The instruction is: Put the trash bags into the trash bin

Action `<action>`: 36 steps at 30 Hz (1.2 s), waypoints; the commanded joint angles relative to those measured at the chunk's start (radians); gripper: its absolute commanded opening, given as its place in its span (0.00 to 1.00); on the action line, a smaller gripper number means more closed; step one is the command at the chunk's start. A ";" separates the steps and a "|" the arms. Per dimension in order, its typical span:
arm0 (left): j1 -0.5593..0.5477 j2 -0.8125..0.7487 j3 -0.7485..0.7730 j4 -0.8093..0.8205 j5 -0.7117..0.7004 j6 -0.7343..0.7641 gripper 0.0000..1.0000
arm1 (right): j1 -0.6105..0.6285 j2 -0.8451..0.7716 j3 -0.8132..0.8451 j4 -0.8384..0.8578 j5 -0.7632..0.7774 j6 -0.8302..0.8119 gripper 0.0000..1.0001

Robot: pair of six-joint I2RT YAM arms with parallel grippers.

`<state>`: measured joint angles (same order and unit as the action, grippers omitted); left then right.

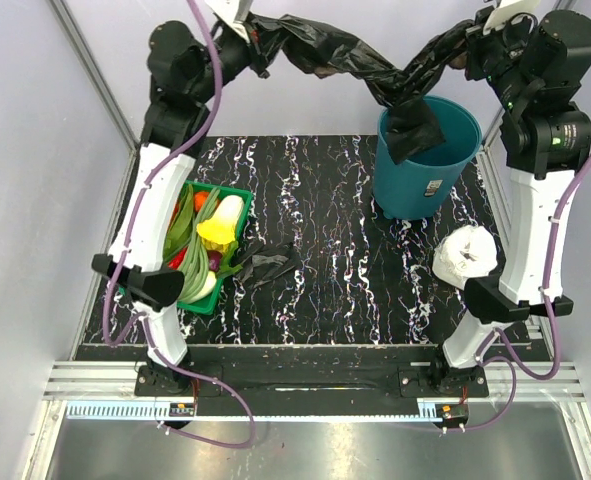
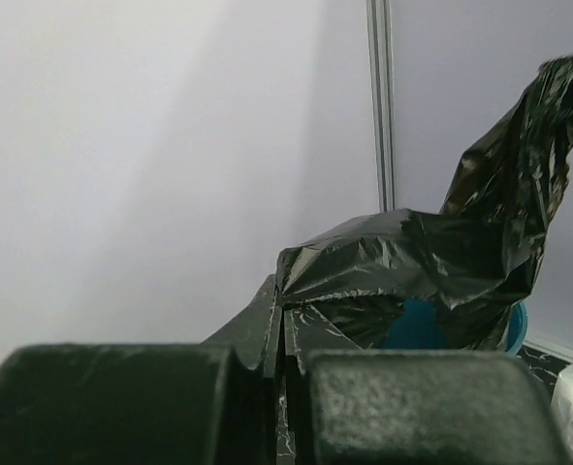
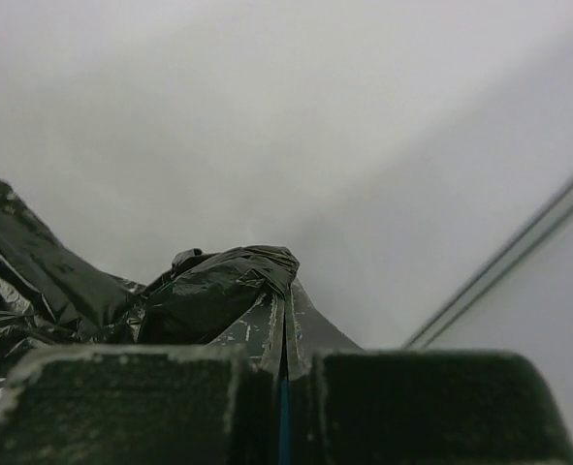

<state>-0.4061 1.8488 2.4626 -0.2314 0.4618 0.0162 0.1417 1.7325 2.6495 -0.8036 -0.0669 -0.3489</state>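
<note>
While the large trash bag (image 1: 335, 50) hangs stretched between the raised left arm (image 1: 160, 200) and right arm (image 1: 530, 215) in the top view, only one corner droops over the mouth of the trash bin (image 1: 425, 185). The small folded trash bag (image 1: 265, 262) lies on the desk (image 1: 355, 270) beside the vegetable tray (image 1: 237, 192), so neither bag seems properly in yet. From the left wrist, the left fingers (image 2: 121, 407) are clamped on black film. From the right wrist, the right fingers (image 3: 121, 407) pinch another edge.
</note>
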 commanded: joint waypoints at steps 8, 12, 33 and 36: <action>-0.010 0.170 0.071 0.227 0.037 -0.097 0.00 | -0.169 0.094 0.098 0.103 -0.005 0.044 0.00; -0.020 0.194 0.052 0.227 0.051 -0.067 0.00 | -0.179 0.101 0.012 0.125 -0.027 0.051 0.00; -0.039 0.237 0.110 0.271 -0.126 0.047 0.00 | -0.212 0.282 0.196 0.248 -0.206 0.231 0.00; -0.043 0.230 0.130 0.270 -0.166 0.060 0.00 | -0.212 0.274 0.217 0.261 -0.208 0.235 0.00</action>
<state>-0.4469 2.1098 2.5267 -0.0269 0.3782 0.0402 -0.0685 2.0342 2.7987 -0.6415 -0.2504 -0.1478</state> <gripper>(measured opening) 0.016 0.008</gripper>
